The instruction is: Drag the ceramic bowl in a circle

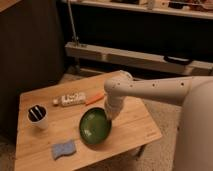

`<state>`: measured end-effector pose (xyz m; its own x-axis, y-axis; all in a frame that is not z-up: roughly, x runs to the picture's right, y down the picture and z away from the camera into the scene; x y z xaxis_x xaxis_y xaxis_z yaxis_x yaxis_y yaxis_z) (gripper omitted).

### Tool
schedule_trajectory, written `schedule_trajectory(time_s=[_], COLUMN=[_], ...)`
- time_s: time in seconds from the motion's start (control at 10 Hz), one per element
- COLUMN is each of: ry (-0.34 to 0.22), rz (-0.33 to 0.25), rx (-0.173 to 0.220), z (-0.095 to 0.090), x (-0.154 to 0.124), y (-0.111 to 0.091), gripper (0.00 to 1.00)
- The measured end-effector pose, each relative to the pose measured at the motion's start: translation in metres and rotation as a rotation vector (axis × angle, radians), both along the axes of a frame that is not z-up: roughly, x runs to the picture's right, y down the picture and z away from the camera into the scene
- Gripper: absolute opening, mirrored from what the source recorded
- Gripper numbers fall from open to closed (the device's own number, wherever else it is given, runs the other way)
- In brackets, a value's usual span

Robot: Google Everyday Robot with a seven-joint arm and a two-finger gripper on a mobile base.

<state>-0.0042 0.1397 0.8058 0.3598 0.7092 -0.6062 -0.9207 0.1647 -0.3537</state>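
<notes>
My pincer [110, 116] sits at the right rim of the green ceramic bowl [94, 128]; whether it pinches that rim I cannot tell. The bowl lies just left of it, near the middle of the table.

We saw a dim, warm-lit scene. Light fell from above onto the table [135, 125]; the shelves [150, 30] behind stayed nearly black. The arm [155, 90] read muted beige, its shading clear. The gripper [111, 112] sat shaded at the bowl [92, 129] rim. The glaze showed a faint sheen, and the cup [38, 118] threw a soft shadow.
</notes>
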Motion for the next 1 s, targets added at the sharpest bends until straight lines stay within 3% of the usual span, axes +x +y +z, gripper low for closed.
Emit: schedule_trajectory(time_s=[0.2, 0.3, 0.6, 0.8, 1.0], ry=[-0.023, -0.023, 0.012, 0.039, 0.053], rz=[0.034, 0.048, 0.102, 0.124, 0.129], rx=[-0.043, -0.055, -0.087, -0.117, -0.165], z=[0.034, 0.042, 0.064, 0.069, 0.065], x=[-0.010, -0.010, 0.018, 0.054, 0.095], y=[-0.018, -0.023, -0.029, -0.017, 0.009], gripper=[0.20, 0.20, 0.20, 0.20, 0.20])
